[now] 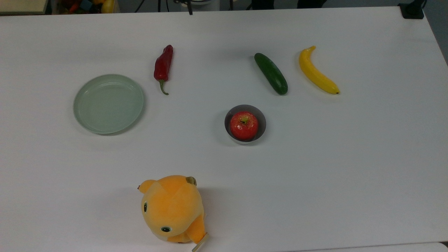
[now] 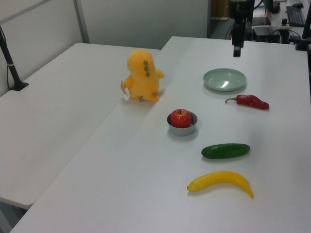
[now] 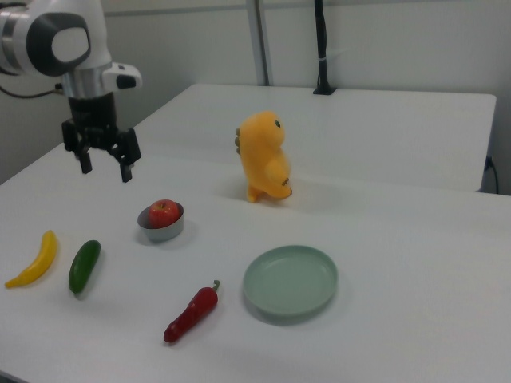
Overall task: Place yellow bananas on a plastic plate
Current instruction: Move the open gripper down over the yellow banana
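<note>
The yellow bananas are one curved banana (image 1: 317, 71) lying on the white table at the top view's right, beside a dark green cucumber (image 1: 271, 73). This banana (image 3: 32, 261) lies at the right view's lower left. The pale green plastic plate (image 1: 108, 104) sits bare at the top view's left, far from the banana, and the plate (image 3: 290, 282) is low in the middle of the right view. My gripper (image 3: 104, 166) hangs open and holds nothing, high above the table, up and right of the banana in the right view. In the left view the gripper (image 2: 236, 47) hangs beyond the plate (image 2: 224, 79).
A red chili (image 1: 163, 66) lies between plate and cucumber. A small grey bowl (image 1: 261, 120) holding a red apple (image 1: 244, 125) stands mid-table. An orange plush toy (image 1: 171, 208) stands near the top view's bottom edge. A second table (image 2: 43, 121) adjoins at the left view's left.
</note>
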`<act>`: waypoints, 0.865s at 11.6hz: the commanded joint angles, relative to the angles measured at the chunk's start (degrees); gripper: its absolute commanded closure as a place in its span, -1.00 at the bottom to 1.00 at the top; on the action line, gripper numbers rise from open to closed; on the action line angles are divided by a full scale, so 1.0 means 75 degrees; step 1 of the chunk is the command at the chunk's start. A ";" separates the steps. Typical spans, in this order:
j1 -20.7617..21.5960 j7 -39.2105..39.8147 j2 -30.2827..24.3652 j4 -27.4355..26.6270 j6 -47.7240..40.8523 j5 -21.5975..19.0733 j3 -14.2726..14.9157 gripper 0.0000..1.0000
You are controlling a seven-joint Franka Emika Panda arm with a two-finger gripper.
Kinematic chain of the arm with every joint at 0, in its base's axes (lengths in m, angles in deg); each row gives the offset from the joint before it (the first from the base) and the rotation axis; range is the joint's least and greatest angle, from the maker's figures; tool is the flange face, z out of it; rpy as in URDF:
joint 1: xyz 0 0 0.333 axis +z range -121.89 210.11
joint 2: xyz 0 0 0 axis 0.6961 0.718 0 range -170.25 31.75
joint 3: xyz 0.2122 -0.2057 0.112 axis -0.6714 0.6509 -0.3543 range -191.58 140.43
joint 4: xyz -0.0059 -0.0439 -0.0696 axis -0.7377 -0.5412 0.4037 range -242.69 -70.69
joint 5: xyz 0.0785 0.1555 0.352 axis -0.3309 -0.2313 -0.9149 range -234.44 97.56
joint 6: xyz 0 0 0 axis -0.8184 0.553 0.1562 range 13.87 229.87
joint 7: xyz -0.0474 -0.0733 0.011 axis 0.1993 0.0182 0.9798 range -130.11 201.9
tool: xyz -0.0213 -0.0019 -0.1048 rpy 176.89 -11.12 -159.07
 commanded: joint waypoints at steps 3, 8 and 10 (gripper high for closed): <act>0.0289 0.0086 0.0586 -0.0491 0.0085 -0.0128 -0.1313 -1.00; 0.0968 -0.0450 0.1370 -0.0526 0.1159 -0.0140 -0.1983 -1.00; 0.1226 -0.1014 0.1605 -0.0806 0.2107 -0.0129 -0.2054 -1.00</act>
